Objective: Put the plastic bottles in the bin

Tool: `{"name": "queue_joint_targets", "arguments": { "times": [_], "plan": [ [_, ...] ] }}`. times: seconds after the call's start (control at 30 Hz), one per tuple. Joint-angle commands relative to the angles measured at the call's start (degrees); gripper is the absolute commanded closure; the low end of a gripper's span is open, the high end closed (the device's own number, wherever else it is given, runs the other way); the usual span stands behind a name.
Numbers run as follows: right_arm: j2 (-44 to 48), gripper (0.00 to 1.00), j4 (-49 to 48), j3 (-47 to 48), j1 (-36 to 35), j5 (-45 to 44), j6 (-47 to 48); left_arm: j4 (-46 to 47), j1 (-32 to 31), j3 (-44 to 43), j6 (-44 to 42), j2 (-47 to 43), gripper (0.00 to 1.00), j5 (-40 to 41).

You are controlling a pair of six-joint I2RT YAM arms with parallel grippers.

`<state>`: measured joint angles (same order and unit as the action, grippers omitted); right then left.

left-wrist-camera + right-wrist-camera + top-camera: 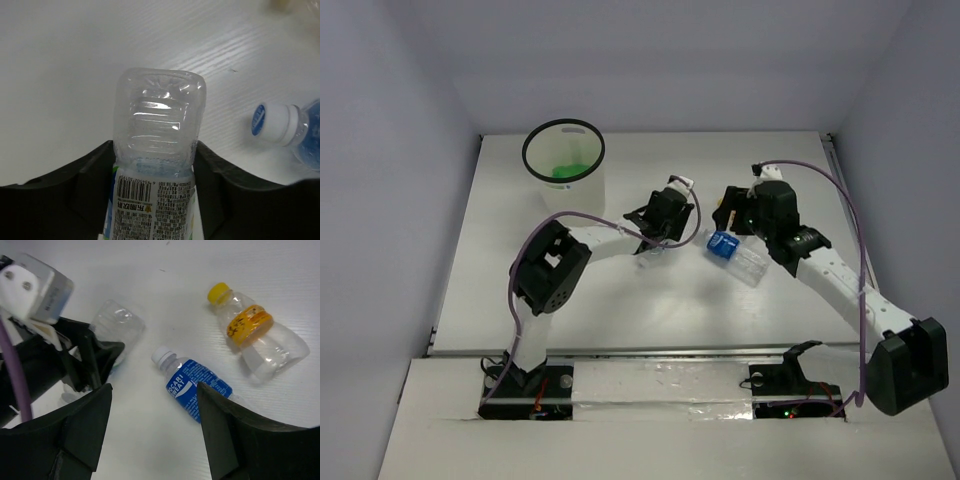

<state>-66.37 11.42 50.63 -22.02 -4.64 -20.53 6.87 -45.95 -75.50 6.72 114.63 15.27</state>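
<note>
Top view: bin point(563, 150) stands at the far-L corner of the counter point(620, 310), w/ a green item point(565, 172) lying inside, too small to make out more. Both arms reach to mid-counter, hands near each other but apart. L hand point(155, 150) is closed on a clear bottle point(157, 115). L wrist view shows both fingers point(95, 175) pressed against its sides near the label, ribbed base pointing away from the cam, barcode label facing up. Top view gives only a glint of that bottle under the hand, and I can't tell if it's lifted off the counter. R hand point(155, 430) is spread wide & holds nothing, hovering above the counter. Blue-label bottle point(196, 385) w/ white cap lies on its side betw. the two hands and shows in all three views, though L wrist view catches just its cap, neck & a bit of blue at the R edge. Yellow-cap bottle point(255, 335), orange label, lies on its side near the blue-label bottle, not touching it. It's plain only in R wrist view; can't pick it out in top view. R wrist view also shows L hand w/ the clear bottle at frame L.
</note>
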Motion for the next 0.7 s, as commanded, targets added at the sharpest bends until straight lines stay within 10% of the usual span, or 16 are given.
{"name": "queue_joint_targets", "arguments": {
  "times": [0.0,0.23,0.67],
  "plan": [
    [-2.97,0.27,-1.49,3.42,0.93,-0.63,0.84,0.51,1.75,0.79,1.62,-2.74,0.54,3.97],
    [-11.05,0.35,2.45,8.95,7.51,1.13,4.62,3.22,2.80,12.37,8.12,-17.12,0.67,1.45],
    [-29.95,0.14,13.62,20.47,9.45,6.24,11.75,10.97,1.75,26.99,11.65,-34.73,0.67,-3.49]
  ]
}}
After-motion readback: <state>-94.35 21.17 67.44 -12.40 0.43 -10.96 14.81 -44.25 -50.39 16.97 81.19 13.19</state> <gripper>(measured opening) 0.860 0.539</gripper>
